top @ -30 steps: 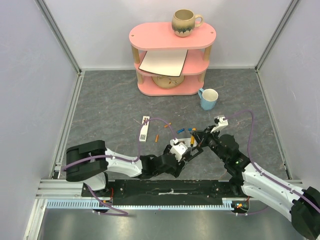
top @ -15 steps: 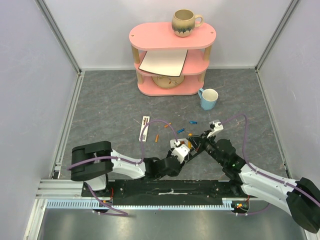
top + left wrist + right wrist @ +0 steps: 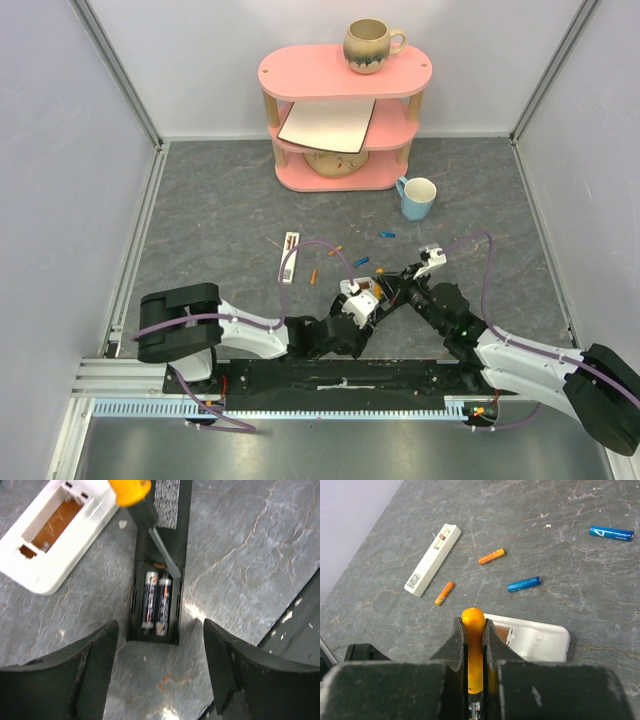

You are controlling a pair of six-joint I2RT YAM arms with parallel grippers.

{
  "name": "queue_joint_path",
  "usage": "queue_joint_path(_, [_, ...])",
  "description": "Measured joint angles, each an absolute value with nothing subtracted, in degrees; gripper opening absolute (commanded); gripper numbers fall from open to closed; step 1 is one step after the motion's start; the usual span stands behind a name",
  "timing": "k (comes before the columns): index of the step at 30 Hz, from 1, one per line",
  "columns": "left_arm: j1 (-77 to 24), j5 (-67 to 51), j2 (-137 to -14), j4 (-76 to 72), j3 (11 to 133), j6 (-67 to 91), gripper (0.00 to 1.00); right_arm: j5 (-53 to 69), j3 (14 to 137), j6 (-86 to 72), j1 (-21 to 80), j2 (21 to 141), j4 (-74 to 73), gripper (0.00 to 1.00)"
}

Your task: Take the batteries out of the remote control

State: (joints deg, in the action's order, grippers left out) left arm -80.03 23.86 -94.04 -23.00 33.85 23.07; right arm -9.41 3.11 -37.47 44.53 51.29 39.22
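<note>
In the left wrist view a black remote (image 3: 165, 555) lies with its compartment open, and two batteries (image 3: 155, 602) sit in it side by side. My left gripper (image 3: 160, 680) is open just short of the remote's near end, with a finger on either side. My right gripper (image 3: 473, 630) is shut on the orange handle of a screwdriver (image 3: 473, 622). The screwdriver's shaft (image 3: 165, 555) reaches into the compartment at the batteries' far end. In the top view both grippers meet near the front middle, left gripper (image 3: 350, 312) and right gripper (image 3: 392, 292).
A white casing with an empty compartment (image 3: 55, 530) lies beside the black remote. A slim white remote (image 3: 290, 257) lies farther left. Loose orange batteries (image 3: 491, 556) (image 3: 444, 593) and blue ones (image 3: 524, 583) (image 3: 611, 532) lie around. A blue mug (image 3: 417, 197) and a pink shelf (image 3: 340, 110) stand at the back.
My right arm has lowered and drawn nearer with the screwdriver. My left gripper has pulled back slightly.
</note>
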Motion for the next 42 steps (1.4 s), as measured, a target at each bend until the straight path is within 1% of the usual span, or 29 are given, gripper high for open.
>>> queue_joint_path(1, [-80.12,23.62,-93.25,-22.39,33.61,23.16,0.82,-9.43,3.11,-37.67,44.53,51.05,39.35,0.0])
queue_joint_path(4, [-79.94,22.74,-89.52,-17.34,32.56,23.33,0.85,-9.54,3.11,-38.19,44.53,49.54,39.24,0.0])
queue_joint_path(6, [-79.02,21.15,-86.06,-13.15,32.25,23.31,0.85,-9.54,3.14,-38.7,44.53,47.59,38.7,0.0])
queue_joint_path(9, [-76.31,17.21,-80.34,-10.66,32.27,23.31,0.85,-9.5,3.14,-39.53,44.53,44.86,38.3,0.0])
queue_joint_path(14, [-68.23,6.04,-72.03,-13.43,32.27,23.55,0.85,-8.91,3.27,-41.41,44.53,40.77,37.52,0.0])
queue_joint_path(19, [-61.67,-5.23,-70.57,-19.44,32.27,24.77,0.84,-7.35,3.92,-43.44,44.53,39.0,37.58,0.0])
queue_joint_path(25, [-59.7,-13.19,-74.46,-23.14,32.64,25.76,0.79,-4.8,3.95,-45.98,44.6,38.74,39.24,0.0])
queue_joint_path(26, [-59.66,-13.93,-75.42,-23.42,32.91,25.89,0.77,-4.49,3.95,-46.26,44.62,38.74,39.51,0.0])
queue_joint_path(27, [-59.61,-14.28,-76.18,-23.68,33.1,25.93,0.71,-4.23,3.95,-46.68,44.69,38.79,39.9,0.0])
queue_joint_path(28, [-59.53,-14.94,-77.17,-24.01,33.43,25.98,0.68,-3.79,3.95,-47.13,44.69,38.89,40.45,0.0])
queue_joint_path(29, [-59.46,-15.38,-77.87,-24.18,33.71,26.13,0.62,-3.36,3.95,-47.53,44.73,39.0,40.91,0.0])
queue_joint_path(30, [-59.37,-15.59,-78.32,-24.29,33.93,26.2,0.49,-3.01,3.95,-47.97,44.73,39.13,41.41,0.0])
queue_joint_path(31, [-59.27,-15.79,-78.74,-24.4,34.13,26.26,0.4,-2.72,3.95,-48.23,44.73,39.22,41.74,0.0])
queue_joint_path(32, [-59.11,-16.14,-78.96,-24.6,34.24,26.35,0.26,-2.28,3.95,-48.51,44.73,39.38,42.11,0.0])
queue_joint_path(33, [-58.98,-16.29,-78.98,-24.73,34.26,26.65,0.04,-2.07,3.97,-48.69,44.73,39.55,42.41,0.0])
queue_joint_path(34, [-58.85,-16.67,-78.98,-24.93,34.3,26.74,0.02,-1.8,4.08,-48.69,44.73,39.86,42.48,0.0])
queue_joint_path(35, [-58.81,-17.17,-78.91,-25.02,34.39,26.94,0.02,-1.91,4.23,-48.77,44.71,40.21,42.5,0.0])
queue_joint_path(37, [-58.67,-16.99,-78.43,-23.97,34.41,26.87,0.02,-2.26,4.64,-48.6,44.4,40.91,42.46,0.09])
queue_joint_path(38, [-58.37,-17.04,-78.06,-23.29,34.41,26.87,0.02,-2.31,4.93,-48.62,44.4,41.19,42.3,0.18])
queue_joint_path(40, [-58.08,-16.78,-76.86,-21.78,34.44,26.81,0.02,-1.78,5.98,-48.53,44.47,41.78,41.63,0.3])
queue_joint_path(41, [-58.04,-16.49,-75.94,-20.78,34.44,26.74,0.02,-1.26,6.85,-48.38,44.53,42.02,40.91,0.44])
queue_joint_path(42, [-57.91,-16.19,-74.83,-19.46,34.44,26.48,0.02,-0.78,7.79,-48.05,44.6,42.13,39.97,0.52])
